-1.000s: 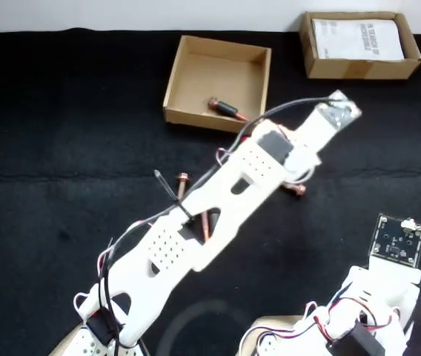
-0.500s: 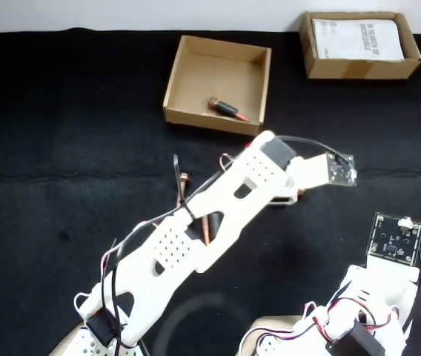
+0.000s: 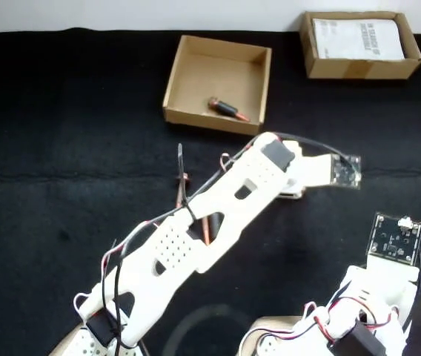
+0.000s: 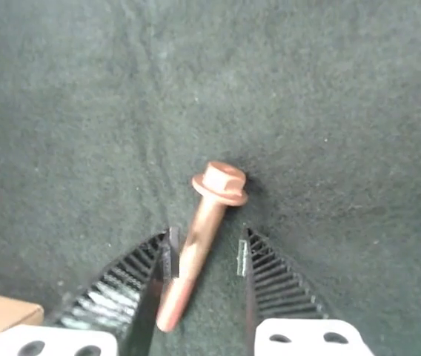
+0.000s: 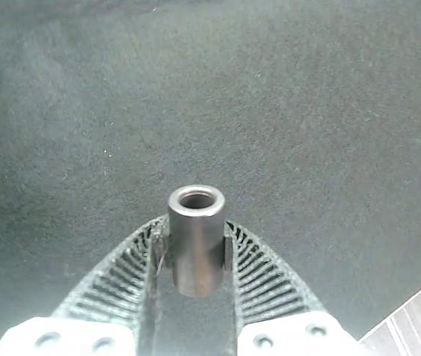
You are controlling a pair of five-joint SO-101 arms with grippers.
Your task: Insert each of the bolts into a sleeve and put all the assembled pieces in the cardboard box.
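Stretching over loose bolts [image 3: 205, 226] on the black mat [image 3: 47, 148], left arm [image 3: 225, 200], cardboard box [image 3: 177, 81] beyond holding one assembled piece [image 3: 225, 108], left wrist, left gripper [image 4: 205, 241] open astride a flat-lying bolt [image 4: 220, 184], right wrist, right gripper [image 5: 193, 231] clamped on a sleeve [image 5: 196, 219], bare mat ahead, mat edge [image 5: 399, 300] near.

left arm [image 3: 218, 200] stretched forward, left pincer [image 4: 205, 243] parted — right pincer [image 5: 193, 233] clamped shut

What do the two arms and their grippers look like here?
Left arm and right arm: white plastic shells, the left with grids of small holes, black and red wiring along them, and a dark camera board at each wrist. Left gripper and right gripper: black ribbed fingers on white bases.
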